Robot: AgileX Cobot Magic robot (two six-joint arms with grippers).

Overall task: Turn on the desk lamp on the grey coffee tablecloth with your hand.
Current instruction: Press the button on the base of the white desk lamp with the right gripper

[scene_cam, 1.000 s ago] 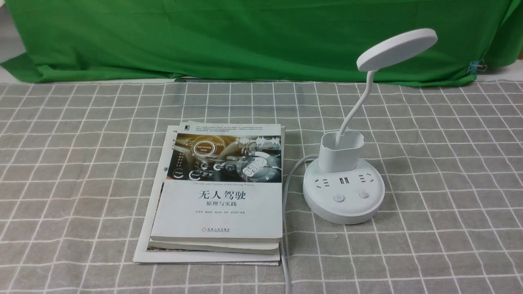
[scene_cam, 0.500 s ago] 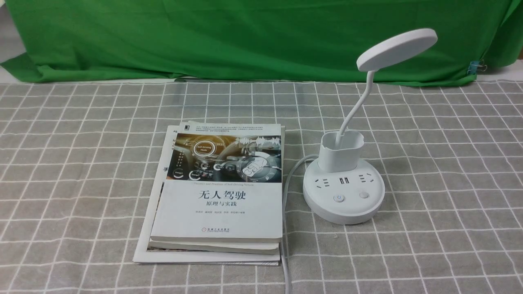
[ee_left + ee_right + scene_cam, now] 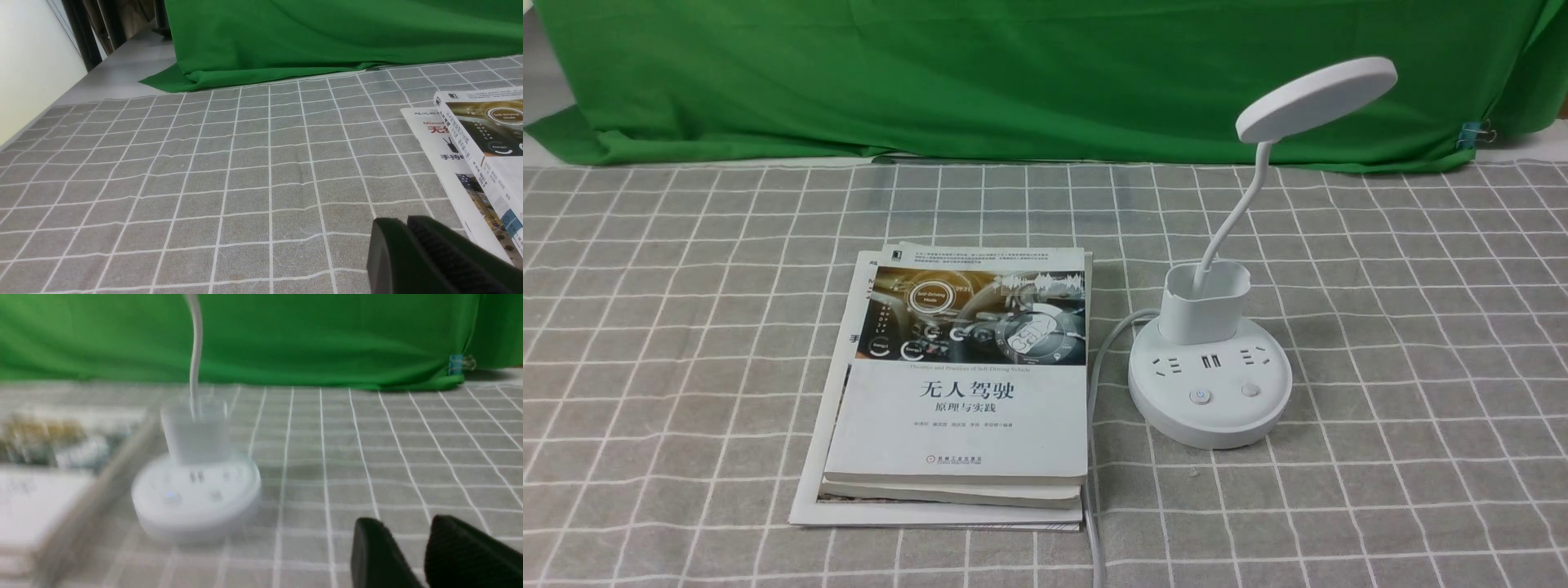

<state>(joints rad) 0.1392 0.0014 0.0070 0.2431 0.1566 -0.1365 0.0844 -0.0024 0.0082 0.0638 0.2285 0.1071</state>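
Left gripper: jaws pressed together, no gap visible between the two dark fingers, nothing pinched. It sits over bare grey coffee tablecloth, just beside the edge of the book stack. I can't tell whether the tips touch the cloth. Only the finger ends are in frame; the rest is cut off.

Right gripper: jaws slightly parted, with a narrow strip of cloth showing between them. Holding nothing, touching nothing I can see. The fingers are cut off at the frame edge.

The desk lamp stands on the tablecloth, right of the books and near them without touching. There are two buttons on the front of the base: the left one has a bluish mark, the right one is plain. A white cord runs from the base along the books' right edge and out of frame.

In the right wrist view the lamp is ahead of my right jaws and well apart from them.

Hard to read:
- The right wrist view is smeared on the lamp and book side, so the sockets and buttons are just blobs.
- The lamp head is cut off there.
- In the front view the head's light face points away, so I can't tell if it's lit.
- Neither arm shows in the front view.
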